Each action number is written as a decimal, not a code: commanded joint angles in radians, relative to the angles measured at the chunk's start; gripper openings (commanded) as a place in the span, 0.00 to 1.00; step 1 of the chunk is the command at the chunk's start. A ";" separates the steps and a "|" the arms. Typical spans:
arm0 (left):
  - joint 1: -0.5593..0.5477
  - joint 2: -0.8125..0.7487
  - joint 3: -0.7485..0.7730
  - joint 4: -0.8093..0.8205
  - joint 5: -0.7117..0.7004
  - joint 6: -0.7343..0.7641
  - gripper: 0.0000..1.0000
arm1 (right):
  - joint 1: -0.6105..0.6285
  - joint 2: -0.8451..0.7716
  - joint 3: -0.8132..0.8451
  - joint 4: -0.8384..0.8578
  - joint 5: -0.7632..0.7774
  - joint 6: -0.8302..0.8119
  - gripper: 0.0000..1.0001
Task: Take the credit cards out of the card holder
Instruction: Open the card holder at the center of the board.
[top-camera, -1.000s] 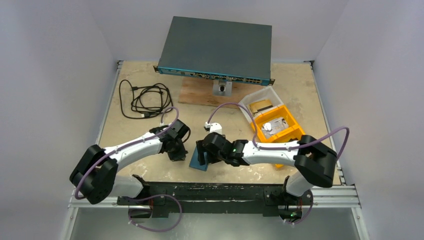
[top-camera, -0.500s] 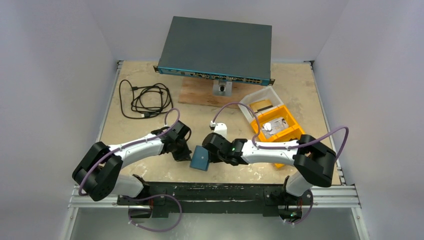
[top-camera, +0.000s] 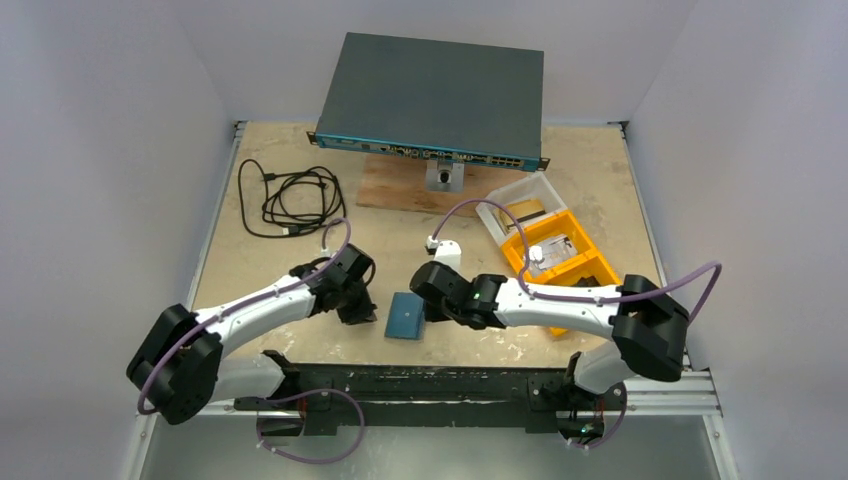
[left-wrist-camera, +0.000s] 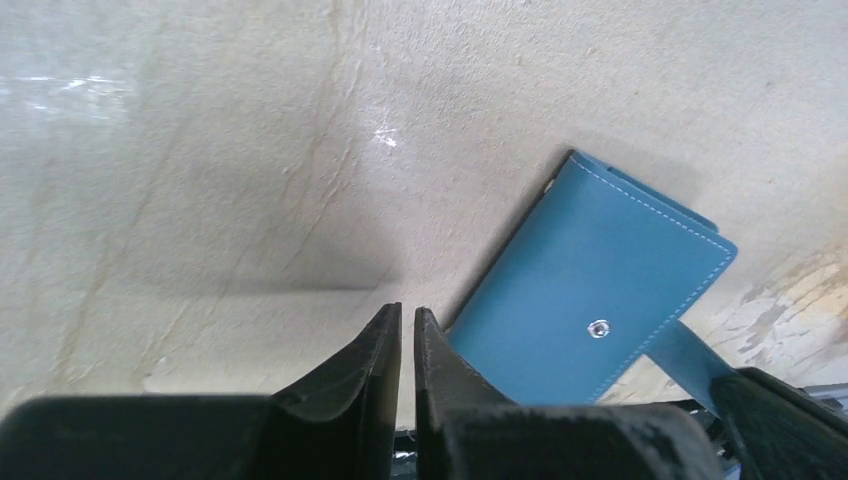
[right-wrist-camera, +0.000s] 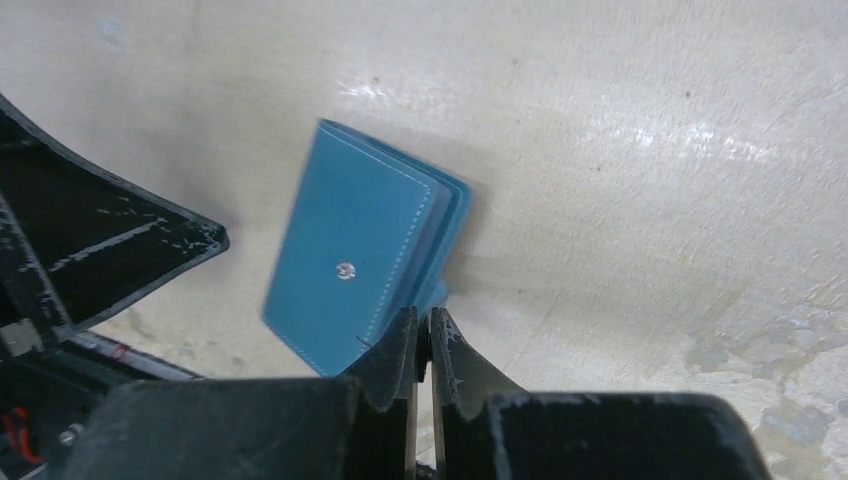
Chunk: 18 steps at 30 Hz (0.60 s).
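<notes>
At the table's (top-camera: 600, 180) near edge | wallet (top-camera: 405, 317) lies folded between my pincers | left pincer (left-wrist-camera: 407, 330) together, empty | right pincer (right-wrist-camera: 422, 335) together on the tab (left-wrist-camera: 685, 355) | step: opening; next I need the flap lifted, cards unseen

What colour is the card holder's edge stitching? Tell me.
White, on a teal-blue cover; clearest on the card holder in the left wrist view.

Card holder (right-wrist-camera: 350, 260) interior: closed; contents hidden.
Snap tab (left-wrist-camera: 690, 358): tip hidden at the right end effector (right-wrist-camera: 422, 318).
Orange bin (top-camera: 590, 262) contents: too small to identify; near end behind the right arm (top-camera: 560, 300).
</notes>
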 joint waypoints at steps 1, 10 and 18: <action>-0.003 -0.107 0.027 -0.097 -0.081 0.066 0.12 | 0.004 -0.081 0.096 -0.025 0.022 -0.035 0.00; 0.003 -0.288 0.057 -0.246 -0.175 0.107 0.22 | 0.007 -0.033 0.273 -0.068 -0.038 -0.100 0.00; 0.005 -0.249 0.063 -0.196 -0.122 0.147 0.22 | -0.046 -0.021 0.209 -0.157 -0.021 -0.068 0.00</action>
